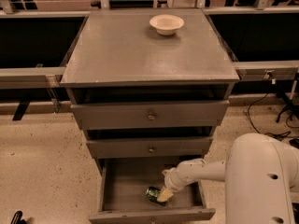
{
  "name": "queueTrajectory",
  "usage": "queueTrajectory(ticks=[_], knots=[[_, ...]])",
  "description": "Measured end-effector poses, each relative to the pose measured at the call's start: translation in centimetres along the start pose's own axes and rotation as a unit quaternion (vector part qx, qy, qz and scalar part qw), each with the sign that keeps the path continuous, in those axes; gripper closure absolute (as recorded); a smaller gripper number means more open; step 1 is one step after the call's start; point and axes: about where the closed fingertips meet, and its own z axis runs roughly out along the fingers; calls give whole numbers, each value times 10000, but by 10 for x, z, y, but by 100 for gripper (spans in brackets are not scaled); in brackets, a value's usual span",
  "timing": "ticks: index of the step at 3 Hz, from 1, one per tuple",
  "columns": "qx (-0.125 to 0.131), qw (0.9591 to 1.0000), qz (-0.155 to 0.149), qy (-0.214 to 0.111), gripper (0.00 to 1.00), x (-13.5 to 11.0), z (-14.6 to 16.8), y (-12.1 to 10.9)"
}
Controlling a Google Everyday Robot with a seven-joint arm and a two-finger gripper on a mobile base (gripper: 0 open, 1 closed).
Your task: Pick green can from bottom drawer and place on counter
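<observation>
Green can appears to lie on its side on the floor of the bottom drawer, low centre of frame, toward the front right of the box. The bottom drawer is pulled out, so access is done. Gripper is down inside it, touching or just beside the can's right end. Whether it has a hold on the can cannot be told from this view. Arm reaches in from the lower right.

Judgement: early-to-middle stage. Gripper is down at or near the can, but whether the can is held yet is unclear. Lift, carry and placing on the counter are all left to do.

Surroundings:
- Cream bowl sits at upper centre near the counter's back edge, with plenty of grey top in front of it.
- 2 knobbed drawers above overhang the back of the bottom drawer. They are likely the main obstruction on the way up, so the can probably has to come forward before rising.
- Robot's white body fills the lower right corner.
- Dark cable lies on the floor at right, well apart from the work.
</observation>
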Motion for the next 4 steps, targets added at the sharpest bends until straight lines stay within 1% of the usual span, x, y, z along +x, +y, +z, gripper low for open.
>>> queueTrajectory(ticks=[1, 3, 4], knots=[[-21, 9998, 170, -73, 23, 10, 29, -3], [-216, 9993, 266, -159, 24, 19, 81, -9], [-315, 9990, 297, -126, 25, 29, 101, -13]])
